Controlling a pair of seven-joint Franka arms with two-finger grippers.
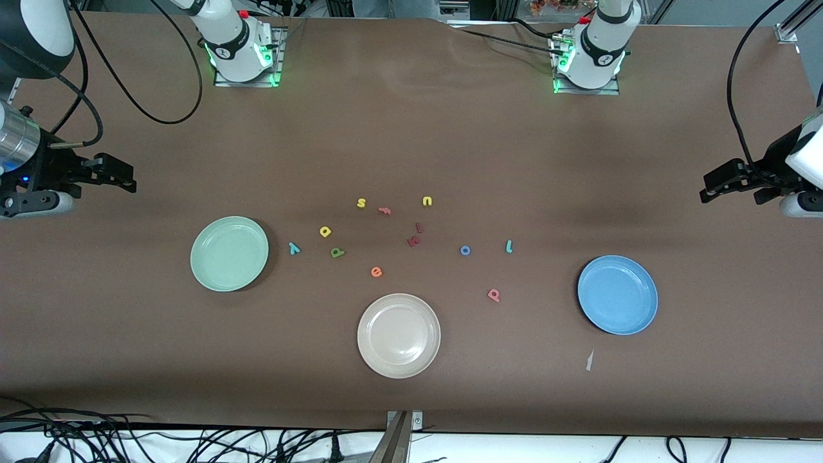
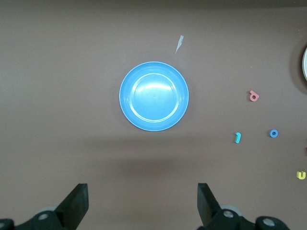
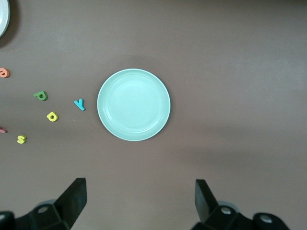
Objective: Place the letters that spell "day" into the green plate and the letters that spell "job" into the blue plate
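The green plate lies toward the right arm's end, bare. Beside it sit the teal "y", green "d" and yellow "a". The blue plate lies toward the left arm's end, also bare. Near it are the teal "j", blue "o" and pink "b". My right gripper hangs open high over the table's end by the green plate. My left gripper hangs open likewise by the blue plate.
A beige plate lies between the two plates, nearer the front camera. Other letters in the middle: yellow "s", pink "f", yellow "u", orange "e", two dark red letters. A paper scrap lies by the blue plate.
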